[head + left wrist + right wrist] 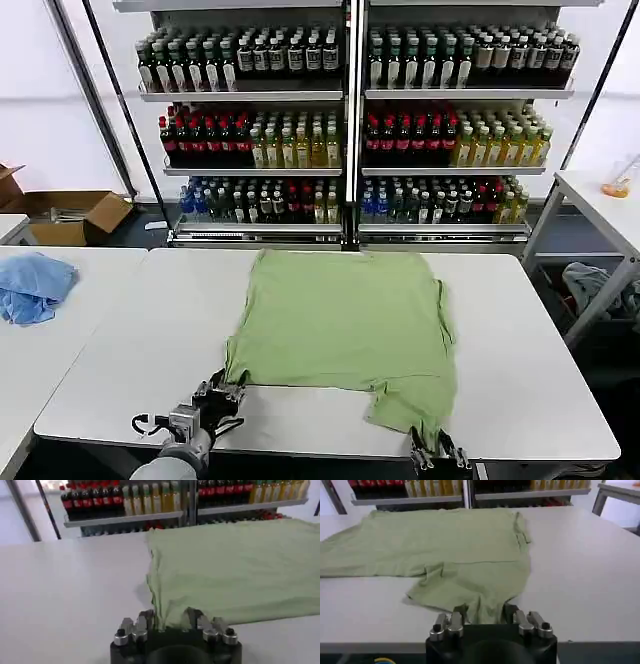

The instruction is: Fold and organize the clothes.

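Note:
The light green shirt (340, 320) lies spread on the white table (150, 330), plain side up. My left gripper (222, 392) is at its near left corner. In the left wrist view the shirt (235, 565) bunches into upright folds between the fingers (146, 618) of the left gripper (170, 621), which is shut on that corner. My right gripper (437, 452) is at the table's front edge. It holds the near right flap of the shirt (455, 550), which narrows and creases between the fingers (510, 611) of the right gripper (484, 612).
A light blue cloth heap (32, 285) lies on the side table to the left. Shelves of bottles (350, 130) stand behind the table. A cardboard box (75, 215) is on the floor at the left, and another table (600, 200) at the right.

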